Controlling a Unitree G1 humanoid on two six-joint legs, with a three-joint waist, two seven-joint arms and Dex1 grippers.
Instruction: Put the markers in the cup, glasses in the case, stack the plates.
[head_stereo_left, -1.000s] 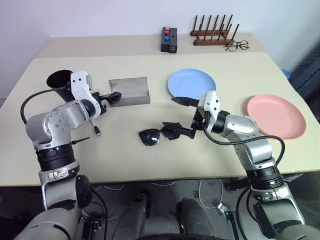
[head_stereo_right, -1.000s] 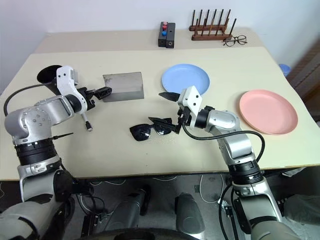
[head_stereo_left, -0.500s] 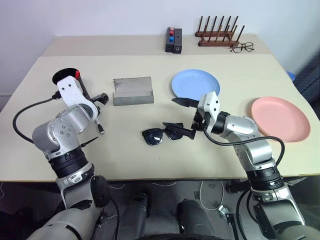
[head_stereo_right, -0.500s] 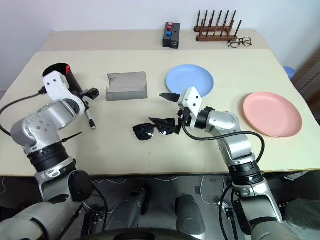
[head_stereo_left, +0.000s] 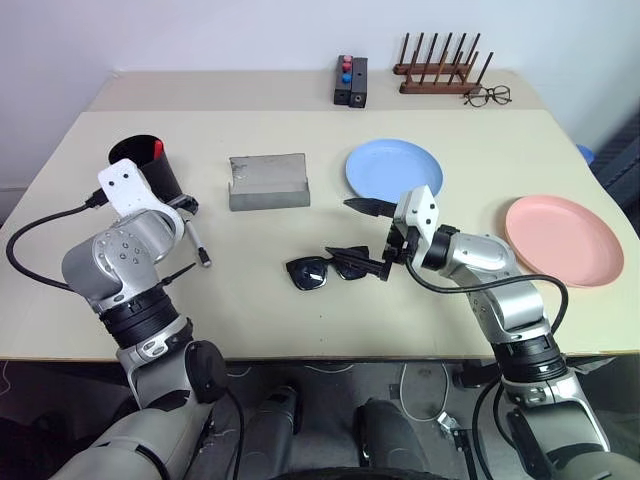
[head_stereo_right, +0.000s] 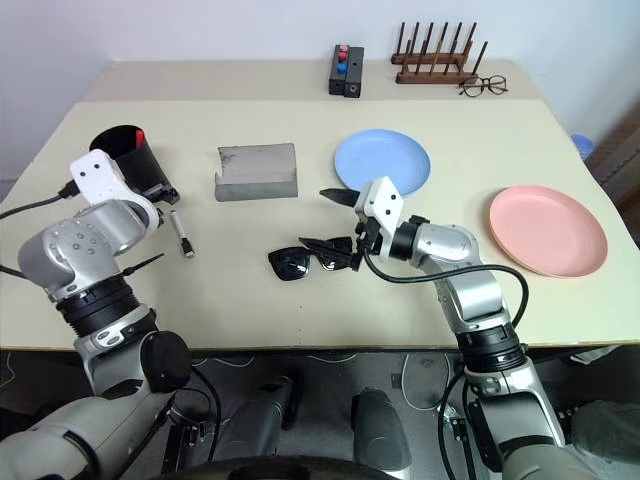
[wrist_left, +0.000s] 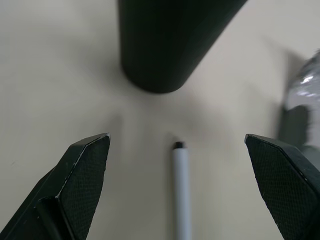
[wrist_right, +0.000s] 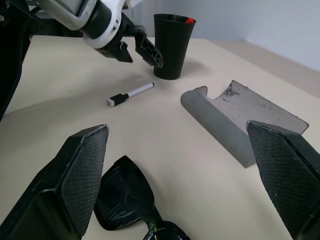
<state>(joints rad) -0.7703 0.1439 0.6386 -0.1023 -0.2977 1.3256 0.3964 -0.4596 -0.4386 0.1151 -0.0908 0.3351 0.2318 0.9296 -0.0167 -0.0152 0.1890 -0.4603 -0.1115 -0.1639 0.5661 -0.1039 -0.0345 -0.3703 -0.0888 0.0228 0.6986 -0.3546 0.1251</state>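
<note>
Matte black tapered cup (head_stereo_right: 132, 160) near the desk's left edge, red-capped marker (head_stereo_right: 138, 134) already inside; beside it, left gripper (wrist_left: 182, 150) spread wide over a loose white marker (head_stereo_right: 182, 232), probably lining up a pick. Grey open case (head_stereo_right: 256, 170), black sunglasses (head_stereo_right: 310, 257) toward the front edge below the empty, parted fingers of right gripper (head_stereo_right: 340, 225). Light blue plate (head_stereo_right: 382, 160), salmon plate (head_stereo_right: 547, 229) unstacked. Beige desk (head_stereo_right: 300, 300), pale wall.

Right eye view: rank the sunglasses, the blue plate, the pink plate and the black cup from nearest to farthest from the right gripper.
1. Sunglasses: on the table just below the right gripper, toward the robot's left.
2. Blue plate: just beyond the gripper.
3. Pink plate: far out on the robot's right.
4. Black cup: at the table's far left, beside the left gripper.
</note>
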